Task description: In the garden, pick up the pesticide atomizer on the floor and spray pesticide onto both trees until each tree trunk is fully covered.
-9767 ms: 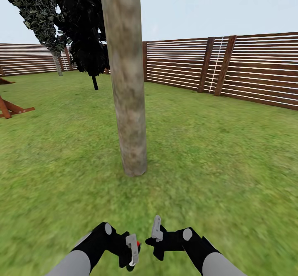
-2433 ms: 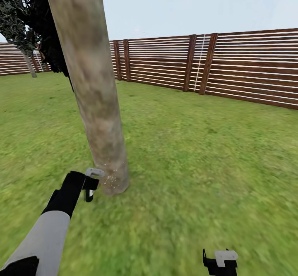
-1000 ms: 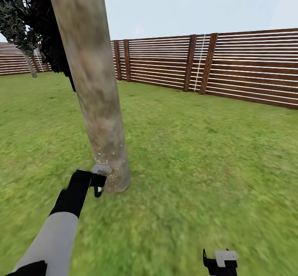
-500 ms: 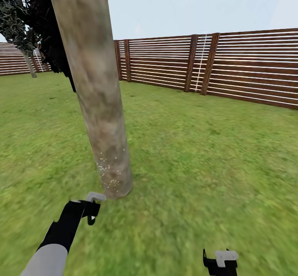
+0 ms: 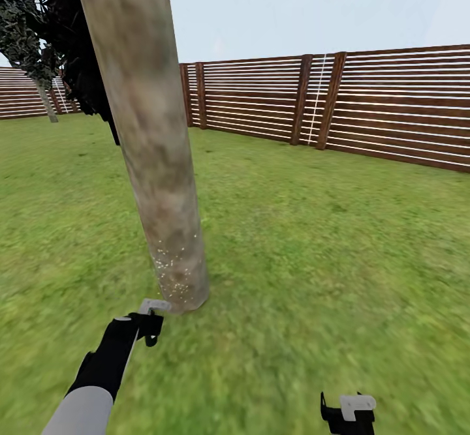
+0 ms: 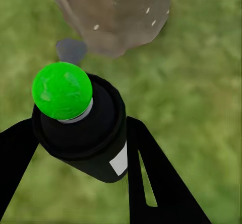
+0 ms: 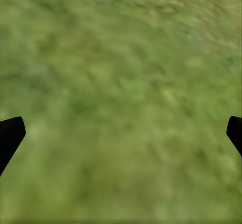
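The left claw (image 5: 151, 323) is pinching the spray bottle (image 6: 80, 121) beside the near trunk (image 5: 150, 141), where white specks (image 5: 173, 269) are dotting only the base, while the right claw (image 5: 346, 412) is hanging spread over grass.

Slatted brown fence (image 5: 391, 105), pale sky (image 5: 313, 11).

Tree trunk (image 5: 147, 135): thick grey-brown and beige column, upper left of the head view, leaning slightly, base planted in the grass (image 5: 313, 239). White pesticide specks (image 5: 175, 269) dot its lowest part only; higher bark looks bare. A second, thinner tree (image 5: 46, 99) stands far back at the left edge, before the slat fence (image 5: 391, 105). Spray bottle (image 6: 80, 121): black body, bright green round cap, small white label, centre left of the left wrist view, held between the dark fingers (image 6: 151, 178), pointed at the speckled trunk base (image 6: 113, 12), apparently just short of touching it.
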